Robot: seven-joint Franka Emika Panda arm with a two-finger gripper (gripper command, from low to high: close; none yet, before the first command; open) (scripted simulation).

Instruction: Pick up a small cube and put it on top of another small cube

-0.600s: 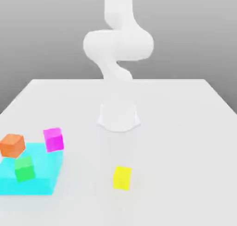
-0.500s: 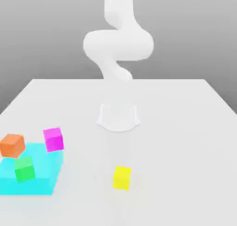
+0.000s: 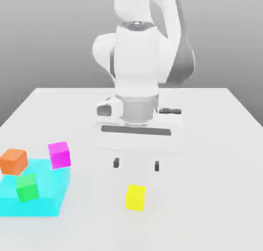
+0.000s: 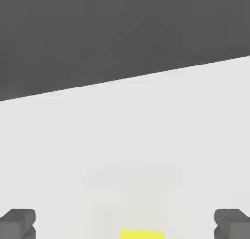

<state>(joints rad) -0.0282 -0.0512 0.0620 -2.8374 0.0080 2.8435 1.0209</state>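
On my white table (image 3: pixel 215 142), a cyan block (image 3: pixel 49 196) sits toward the exterior view's left. A green cube (image 3: pixel 27 188) rests on it. An orange cube (image 3: pixel 13 161) and a magenta cube (image 3: pixel 59 155) sit at its far edge.

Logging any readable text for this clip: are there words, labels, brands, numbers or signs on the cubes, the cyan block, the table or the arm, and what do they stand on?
None: no readable text stands anywhere in either view.
The yellow cube, magenta cube, orange cube, green cube and cyan block have plain faces.
The table and the gripper bear no markings.
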